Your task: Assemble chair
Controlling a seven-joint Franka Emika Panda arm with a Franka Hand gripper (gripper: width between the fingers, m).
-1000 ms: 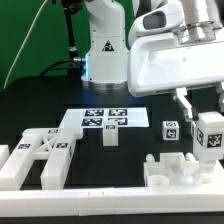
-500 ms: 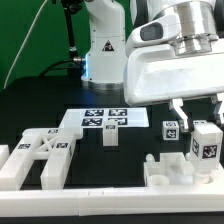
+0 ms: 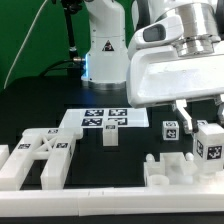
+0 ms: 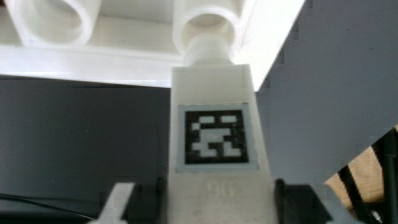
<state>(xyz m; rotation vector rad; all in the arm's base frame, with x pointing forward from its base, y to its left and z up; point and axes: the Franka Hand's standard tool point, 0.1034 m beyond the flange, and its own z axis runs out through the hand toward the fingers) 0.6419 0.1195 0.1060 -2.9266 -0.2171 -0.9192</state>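
Chair leg (image 3: 209, 143) is shown pinched upright between the fingers of the gripper (image 3: 205, 120), near a slab (image 3: 172, 172) at the exterior view's right. It is judged light, rigid and smooth, so the flat opposite faces are best gripped squarely to prevent slipping.

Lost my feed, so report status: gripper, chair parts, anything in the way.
Gripper shut on leg. Leg upright, over slab at the exterior view's right; contact unclear. Nothing seen between them.
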